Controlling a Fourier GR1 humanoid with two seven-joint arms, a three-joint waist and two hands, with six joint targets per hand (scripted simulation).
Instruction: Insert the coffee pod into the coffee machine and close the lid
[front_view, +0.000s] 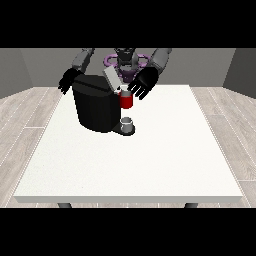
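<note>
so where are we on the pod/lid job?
Done: nothing is clearly finished; whether a pod sits in the red holder of the black coffee machine can't be told. In hand: the hand at the view's right hovers, fingers spread, beside the raised grey lid. Left: closing the lid. The other hand hangs behind the machine.

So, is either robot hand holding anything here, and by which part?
Nothing is held. The robot hand at the view's right is spread open above the coffee machine; the other hangs open beside it.
</note>
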